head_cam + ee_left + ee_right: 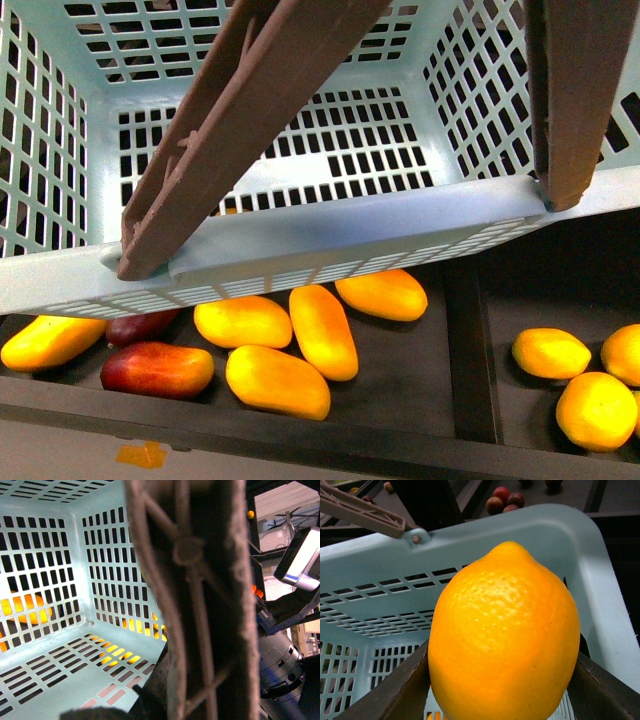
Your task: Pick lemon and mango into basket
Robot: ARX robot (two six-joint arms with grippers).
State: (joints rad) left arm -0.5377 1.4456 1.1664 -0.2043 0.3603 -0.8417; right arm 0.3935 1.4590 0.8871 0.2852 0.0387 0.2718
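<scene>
Right jaws clenched the lemon [504, 635] over a corner of the basket [590, 555]; whether the left jaws gripped anything could not be told. Yellow mangoes [322, 330] lay in a tray [400, 370] beneath.

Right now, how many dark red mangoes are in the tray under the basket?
2 red mangoes. One at the tray's front left; the other behind it, half under the basket rim. More may be hidden.

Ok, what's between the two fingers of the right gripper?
The lemon, clamped between the dark fingers of the right gripper over the basket; the right wrist view shows it.
</scene>
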